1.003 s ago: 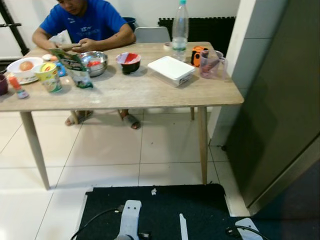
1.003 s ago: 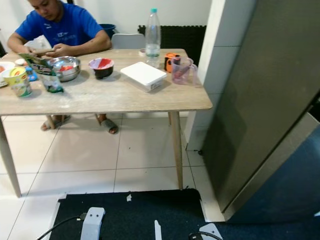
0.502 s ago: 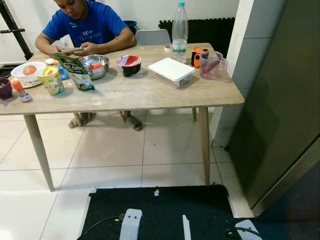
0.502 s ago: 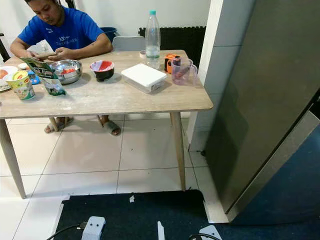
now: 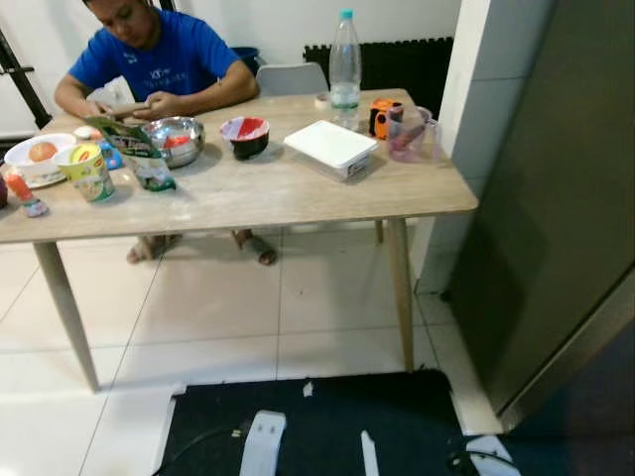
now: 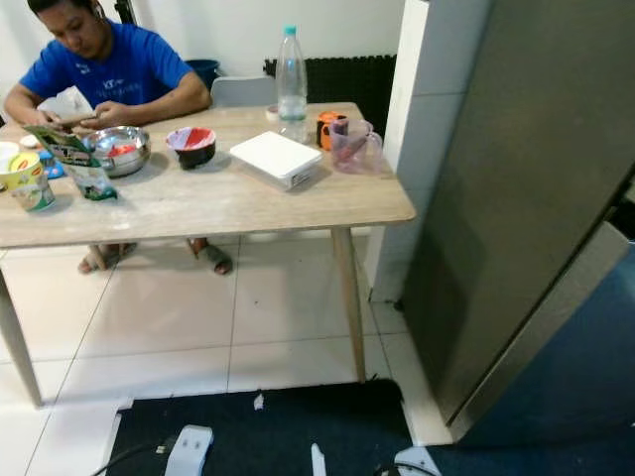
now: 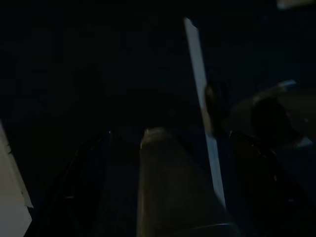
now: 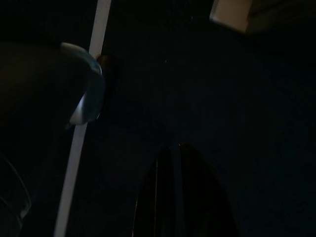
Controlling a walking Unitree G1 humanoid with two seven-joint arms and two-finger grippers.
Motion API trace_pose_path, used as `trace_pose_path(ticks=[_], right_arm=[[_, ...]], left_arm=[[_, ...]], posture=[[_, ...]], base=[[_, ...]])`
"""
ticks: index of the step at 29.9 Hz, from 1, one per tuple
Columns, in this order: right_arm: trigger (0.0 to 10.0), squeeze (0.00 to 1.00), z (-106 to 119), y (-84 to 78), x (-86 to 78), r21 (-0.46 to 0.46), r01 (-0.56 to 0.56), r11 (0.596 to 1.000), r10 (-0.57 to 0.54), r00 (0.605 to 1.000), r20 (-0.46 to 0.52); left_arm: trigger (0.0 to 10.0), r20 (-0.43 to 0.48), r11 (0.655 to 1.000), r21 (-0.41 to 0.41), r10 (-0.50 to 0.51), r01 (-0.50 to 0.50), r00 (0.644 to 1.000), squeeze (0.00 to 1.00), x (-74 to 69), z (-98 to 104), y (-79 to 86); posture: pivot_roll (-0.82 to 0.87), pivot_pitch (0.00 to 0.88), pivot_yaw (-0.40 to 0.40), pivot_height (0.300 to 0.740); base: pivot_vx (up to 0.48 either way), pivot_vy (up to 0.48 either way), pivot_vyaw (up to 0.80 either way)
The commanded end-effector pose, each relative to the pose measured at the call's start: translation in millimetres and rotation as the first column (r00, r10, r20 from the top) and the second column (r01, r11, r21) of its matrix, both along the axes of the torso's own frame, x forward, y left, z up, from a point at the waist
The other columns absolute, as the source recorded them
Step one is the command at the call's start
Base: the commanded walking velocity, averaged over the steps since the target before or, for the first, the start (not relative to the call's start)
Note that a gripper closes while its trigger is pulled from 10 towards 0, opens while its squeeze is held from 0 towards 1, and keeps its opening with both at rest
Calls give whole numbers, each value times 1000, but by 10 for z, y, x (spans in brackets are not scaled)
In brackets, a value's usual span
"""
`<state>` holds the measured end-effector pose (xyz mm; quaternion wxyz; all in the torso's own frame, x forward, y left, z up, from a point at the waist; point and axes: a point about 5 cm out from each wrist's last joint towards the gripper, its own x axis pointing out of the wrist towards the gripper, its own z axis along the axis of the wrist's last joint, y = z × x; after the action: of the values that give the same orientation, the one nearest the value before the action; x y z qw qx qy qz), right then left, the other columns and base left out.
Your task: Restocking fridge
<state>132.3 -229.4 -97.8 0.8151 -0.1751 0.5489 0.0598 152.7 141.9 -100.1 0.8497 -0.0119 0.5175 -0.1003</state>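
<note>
pale wood-grain table (image 5: 298, 193); flat white rectangular box (image 5: 330, 148); claw states unclear.

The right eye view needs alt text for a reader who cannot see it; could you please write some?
A wooden table on a white tiled floor holds a white lidded box, a clear water bottle, a dark bowl, a steel bowl and snack packets. A person in a blue shirt sits behind it, and a tall grey fridge stands on the right.
</note>
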Motion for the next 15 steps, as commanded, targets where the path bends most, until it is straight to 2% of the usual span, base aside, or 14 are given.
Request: trace_pose_path(ticks=[1,15], right_arm=[[10000,0,-4,73,33,20,-5,1000,5,1000,11],[10000,0,-3,92,49,20,-14,1000,14,1000,14]], left_arm=[[10000,-15,1000,19,-1,1,1000,0,-47,-17,67],[10000,-15,1000,12,1,-1,1000,0,-27,-11,58]], posture=[[-24,0,21,740],[-23,0,16,740]], base=[[300,0,0],[297,0,0]])
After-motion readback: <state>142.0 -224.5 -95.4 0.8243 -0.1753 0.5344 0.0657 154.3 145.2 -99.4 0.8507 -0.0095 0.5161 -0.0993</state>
